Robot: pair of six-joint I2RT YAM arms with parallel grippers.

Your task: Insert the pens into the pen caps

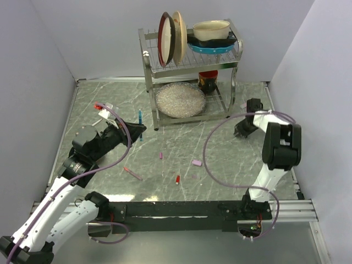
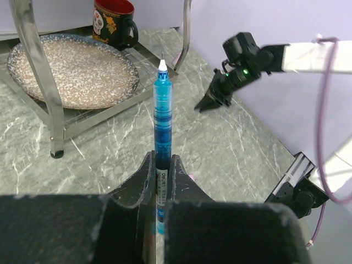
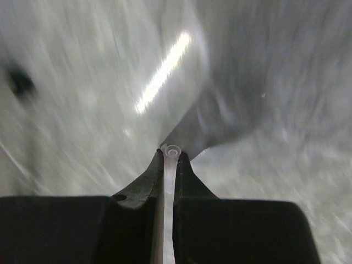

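My left gripper (image 2: pixel 162 164) is shut on a bright blue pen (image 2: pixel 162 110), whose white tip points away from the wrist; the top view shows this pen (image 1: pixel 140 122) too, above the table's left middle. My right gripper (image 3: pixel 171 157) is shut on a small clear-white pen cap (image 3: pixel 172 150), open end outward, and hangs at the right by the rack (image 1: pixel 242 132). On the table lie a magenta cap (image 1: pixel 161 155), a pale pink piece (image 1: pixel 196 163), a red cap (image 1: pixel 177 179), a slim reddish-pink pen (image 1: pixel 132 174) and a white pen at the far left.
A metal dish rack (image 1: pixel 148 88) stands at the back with plates and bowls on top, a speckled plate (image 1: pixel 180 100) and a dark mug (image 1: pixel 207 81) below. The walls close in on the left, right and back. The right wrist view is blurred.
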